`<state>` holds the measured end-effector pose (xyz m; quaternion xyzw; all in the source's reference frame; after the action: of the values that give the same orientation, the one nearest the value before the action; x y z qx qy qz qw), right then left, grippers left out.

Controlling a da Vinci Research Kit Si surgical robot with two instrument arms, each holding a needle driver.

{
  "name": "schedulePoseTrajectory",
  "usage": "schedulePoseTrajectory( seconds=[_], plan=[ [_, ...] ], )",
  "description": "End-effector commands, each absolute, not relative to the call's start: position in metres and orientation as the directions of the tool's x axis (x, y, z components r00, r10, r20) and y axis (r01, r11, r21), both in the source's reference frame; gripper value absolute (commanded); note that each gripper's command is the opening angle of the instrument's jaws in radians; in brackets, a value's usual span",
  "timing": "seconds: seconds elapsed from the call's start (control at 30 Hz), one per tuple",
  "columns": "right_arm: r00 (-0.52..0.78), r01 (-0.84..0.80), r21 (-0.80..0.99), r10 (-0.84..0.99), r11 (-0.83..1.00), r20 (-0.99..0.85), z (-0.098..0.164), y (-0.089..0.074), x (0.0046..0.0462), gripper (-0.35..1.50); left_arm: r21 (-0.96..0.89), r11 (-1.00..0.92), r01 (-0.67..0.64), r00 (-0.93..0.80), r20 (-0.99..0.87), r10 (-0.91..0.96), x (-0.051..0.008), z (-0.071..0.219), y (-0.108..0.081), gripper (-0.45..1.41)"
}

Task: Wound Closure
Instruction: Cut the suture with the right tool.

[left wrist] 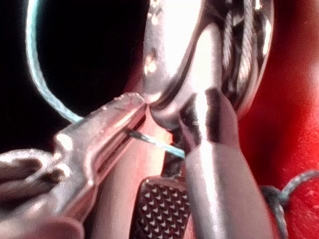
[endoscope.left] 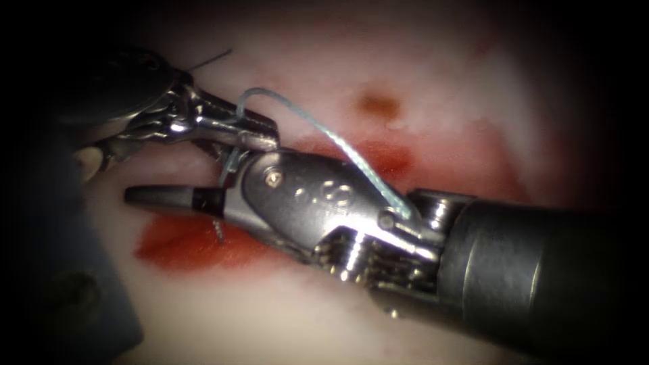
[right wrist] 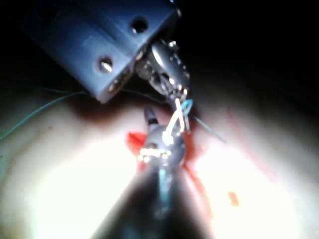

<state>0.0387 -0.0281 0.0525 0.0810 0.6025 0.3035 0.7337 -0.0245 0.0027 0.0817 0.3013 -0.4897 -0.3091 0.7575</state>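
The endoscope view shows the pale pork tissue (endoscope.left: pixel 284 318) with its red, wet cut (endoscope.left: pixel 196 243) lying across the frame, red fluid (endoscope.left: pixel 385 159) pooled along it. The right arm's steel needle driver (endoscope.left: pixel 172 199) comes in from the right, its dark shaft low over the cut and its wrist angled so the dark tapered jaws point left; they are open, and nothing is held in them. The left arm's shiny steel tool (endoscope.left: pixel 260 132) reaches in from the upper left and its tip meets the right tool's wrist. A light blue braided thread (endoscope.left: pixel 338 145) arcs from that tip over the right tool's body.

The left wrist view adds the close detail: the left tool (left wrist: pixel 137 117) pinches the thread (left wrist: pixel 40 74) between closed jaws, and one ridged jaw face (left wrist: pixel 162 209) of the other tool stands bare.

The right wrist view shows thread (right wrist: pixel 45 107) trailing across the tissue (right wrist: pixel 75 189).

A short end of braided thread lies at the cut, just under the right jaws.
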Motion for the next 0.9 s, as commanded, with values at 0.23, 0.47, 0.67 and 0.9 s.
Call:
schedulePoseTrajectory(
  seconds=[0.23,0.47,0.67,0.9],
  plan=[
    [0.086,-0.347,0.478,0.534,0.807,-0.841,0.0524,-0.0276,0.0401,0.99,0.759,0.627,0.176,0.325,0.556,-0.765,-0.0248,0.0813,0.004,-0.45],
    [0.093,-0.355,0.455,0.515,0.817,-0.852,0.0525,-0.0274,0.04,0.12,0.759,0.627,0.176,0.325,0.556,-0.765,-0.0248,0.0814,0.0039,-0.45],
    [0.104,-0.352,0.43,0.491,0.832,-0.865,0.0525,-0.0273,0.0399,-0.35,0.758,0.627,0.176,0.325,0.557,-0.764,-0.0249,0.0814,0.0039,-0.45],
    [0.106,-0.303,0.442,0.491,0.844,-0.865,0.0526,-0.0269,0.0397,-0.35,0.76,0.624,0.181,0.323,0.553,-0.768,-0.0249,0.0814,0.0038,-0.45]
  ],
)
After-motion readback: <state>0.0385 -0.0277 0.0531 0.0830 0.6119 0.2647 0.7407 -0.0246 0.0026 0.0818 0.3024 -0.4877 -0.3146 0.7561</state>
